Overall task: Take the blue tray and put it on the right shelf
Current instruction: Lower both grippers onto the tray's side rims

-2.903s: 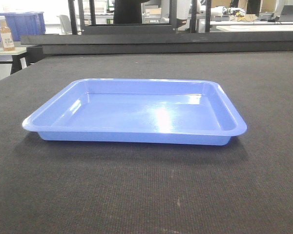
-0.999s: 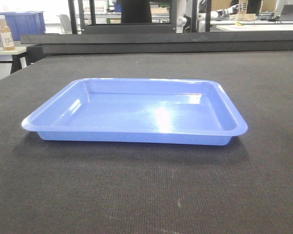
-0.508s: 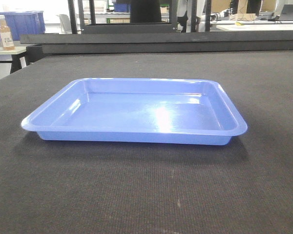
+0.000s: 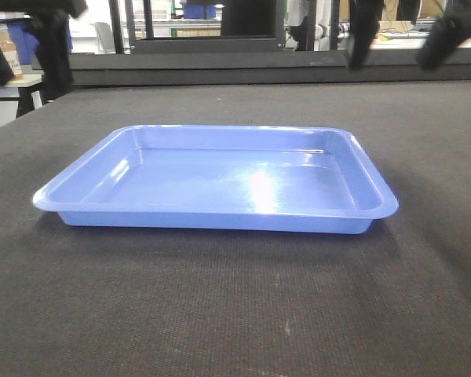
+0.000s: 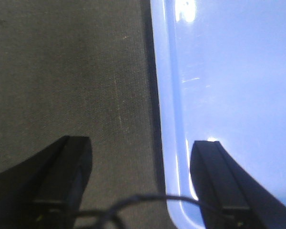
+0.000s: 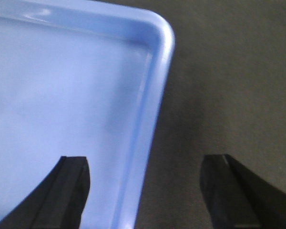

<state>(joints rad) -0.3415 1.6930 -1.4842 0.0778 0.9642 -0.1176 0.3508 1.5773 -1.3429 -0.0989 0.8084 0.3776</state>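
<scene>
Tray point(image 4: 220, 177) on dark woven table point(image 4: 220, 314), cluttered workshop with racks point(image 4: 129, 27) behind.
You see it lying flat near the table's middle: glossy periwinkle, shallow, with rounded corners and a flared rim catching a bright glare. Your left gripper point(image 5: 140, 148) hangs with jaws spread, high above and away from its left rim; your right gripper point(image 6: 145, 162) is spread likewise, high above and away from the right rim.

You have bright overhead light: white glare on the blue tray point(image 4: 220, 177) floor, soft shadow under its rim; wrist views blurred.
</scene>
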